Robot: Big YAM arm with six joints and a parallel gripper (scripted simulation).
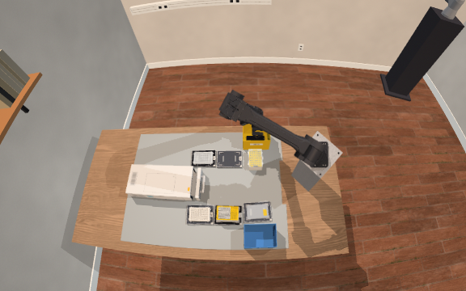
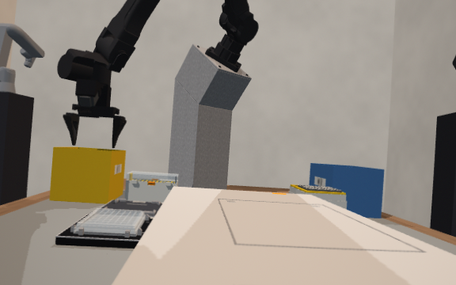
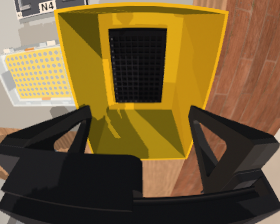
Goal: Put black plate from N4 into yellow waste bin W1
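Observation:
The black plate [image 3: 138, 64] [image 1: 256, 138] lies flat on the floor of the yellow waste bin W1, which stands upright at the back of the bench [image 2: 87, 174]. My gripper [image 3: 140, 110] is open and empty, straight above the bin's mouth; in the exterior view its fingertips [image 2: 93, 134] hang just over the bin's rim.
A clear plate on a nest [image 1: 203, 158] lies left of N4 and a yellow tip box [image 1: 255, 158] right of it. A white instrument [image 1: 164, 182] stands mid-bench. Three more nests [image 1: 228, 213] and a blue bin [image 1: 260, 236] are at the front.

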